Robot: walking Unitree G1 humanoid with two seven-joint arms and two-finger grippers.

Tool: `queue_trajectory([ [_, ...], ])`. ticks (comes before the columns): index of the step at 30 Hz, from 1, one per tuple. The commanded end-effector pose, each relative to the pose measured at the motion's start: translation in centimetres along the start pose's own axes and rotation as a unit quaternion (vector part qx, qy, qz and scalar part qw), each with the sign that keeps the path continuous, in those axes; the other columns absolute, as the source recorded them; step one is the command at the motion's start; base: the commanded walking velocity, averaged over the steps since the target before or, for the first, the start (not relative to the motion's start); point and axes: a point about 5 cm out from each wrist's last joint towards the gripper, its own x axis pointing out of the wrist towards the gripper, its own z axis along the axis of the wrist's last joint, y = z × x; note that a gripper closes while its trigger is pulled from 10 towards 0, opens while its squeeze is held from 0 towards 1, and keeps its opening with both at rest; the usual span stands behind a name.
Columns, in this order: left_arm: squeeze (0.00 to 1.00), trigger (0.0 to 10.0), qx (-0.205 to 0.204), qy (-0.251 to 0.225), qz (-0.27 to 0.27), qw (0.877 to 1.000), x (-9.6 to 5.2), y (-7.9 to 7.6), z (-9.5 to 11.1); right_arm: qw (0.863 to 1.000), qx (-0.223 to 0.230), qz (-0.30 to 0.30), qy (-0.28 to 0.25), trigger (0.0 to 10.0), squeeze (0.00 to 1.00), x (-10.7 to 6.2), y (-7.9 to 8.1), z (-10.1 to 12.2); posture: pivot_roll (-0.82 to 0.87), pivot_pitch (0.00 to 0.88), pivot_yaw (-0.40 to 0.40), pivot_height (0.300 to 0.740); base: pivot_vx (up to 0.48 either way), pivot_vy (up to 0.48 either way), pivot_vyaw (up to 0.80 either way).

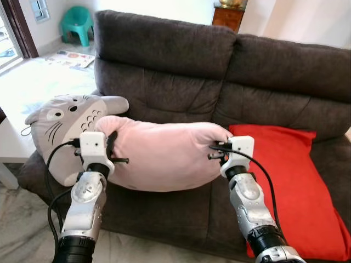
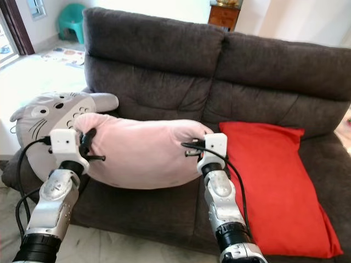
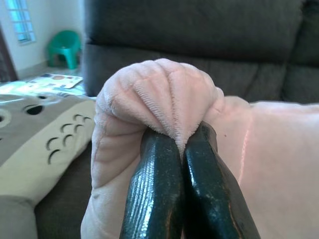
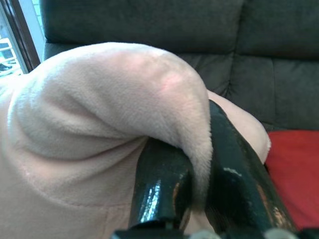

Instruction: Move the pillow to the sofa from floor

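Pink plush pillow (image 1: 162, 156) hangs between the two grippers, stretched sideways in front of the dark grey sofa (image 1: 181, 60), over the front part of the seat cushion. Its lower edge sags toward the seat; whether it touches the cushion cannot be told from the head views.

The left gripper (image 3: 180, 149) pinches the pillow's left end: in the left wrist view its two black fingers (image 3: 154, 194) are pressed together with a bunched fold of pink fabric squeezed between their tips. In the left eye view this gripper (image 1: 112, 143) sits just beside a grey cat-faced plush cushion (image 1: 63, 123), which leans against the sofa's left end, partly behind the pink pillow.

The right gripper (image 4: 199, 164) clamps the pillow's right end; in the right wrist view the fingers (image 4: 162, 184) close on a thick roll of the fabric that drapes over them. From the head camera this gripper (image 1: 219, 148) lies near the inner edge of a red pillow (image 1: 290, 186), which lies flat on the right seat cushion.

Behind the sofa, at the far left, stand a green plastic stool (image 1: 77, 24) and a patterned play mat (image 1: 68, 57) on the pale floor; a wooden cabinet (image 1: 227, 16) shows above the backrest.
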Motion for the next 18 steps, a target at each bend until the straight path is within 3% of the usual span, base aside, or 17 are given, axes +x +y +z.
queue_trajectory([
  [1, 0.0, 10.0, 0.023, -0.02, -0.018, 0.999, 0.7, -0.2, 1.0, 0.998, 0.003, -0.032, -0.054, 10.0, 0.0, 0.6, -1.4, 2.4, 0.05, 0.018, -0.028, 0.74, 0.0, 0.0, 0.0],
  [9, 0.0, 10.0, 0.027, -0.021, -0.036, 0.999, 1.8, -0.4, 1.3, 0.997, -0.008, -0.051, -0.065, 10.0, 0.0, 0.4, -2.6, 3.0, 0.03, 0.026, 0.003, 0.74, 0.0, 0.0, 0.0],
  [18, 0.0, 10.0, 0.031, -0.019, -0.032, 0.999, 1.4, 0.3, 1.0, 0.997, 0.004, -0.049, -0.06, 10.0, 0.0, 0.0, -1.6, 2.3, 0.08, 0.002, 0.012, 0.74, 0.0, 0.0, 0.0],
])
